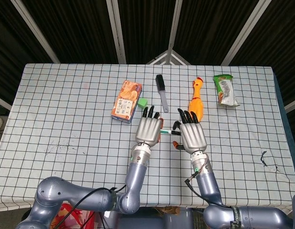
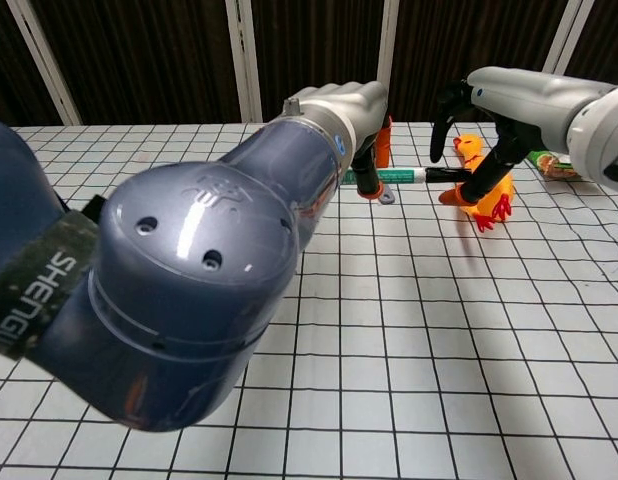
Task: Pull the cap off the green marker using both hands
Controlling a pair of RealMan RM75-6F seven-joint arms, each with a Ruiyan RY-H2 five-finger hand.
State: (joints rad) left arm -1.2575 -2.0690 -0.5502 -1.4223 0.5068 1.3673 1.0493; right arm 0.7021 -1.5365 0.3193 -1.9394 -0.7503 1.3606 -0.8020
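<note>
Where the head view looks down on the checked tablecloth point(image 1: 66, 109), the left hand point(image 1: 148, 130) and the right hand point(image 1: 191, 135) lie palm-down side by side near the middle, and the green marker point(image 1: 165, 132) bridges the gap between them. The left hand grips the barrel, of which only a short green-and-white stretch shows; the right hand's dark fingertips point(image 1: 176, 126) sit at the black cap end, though whether they clasp it cannot be told from above. Behind the hands lie an orange snack box point(image 1: 126, 100), a small green block point(image 1: 143, 102), a black brush point(image 1: 161, 90), a rubber chicken point(image 1: 196, 99) and a green packet point(image 1: 225, 89).

In the chest view, the left arm fills the foreground and its hand point(image 2: 351, 120) holds the marker point(image 2: 384, 176) level above the cloth. The black cap point(image 2: 441, 174) points toward the right hand point(image 2: 489, 125), whose fingers curl down around it, thumb and fingers on either side. The chicken point(image 2: 481, 185) lies just behind.
</note>
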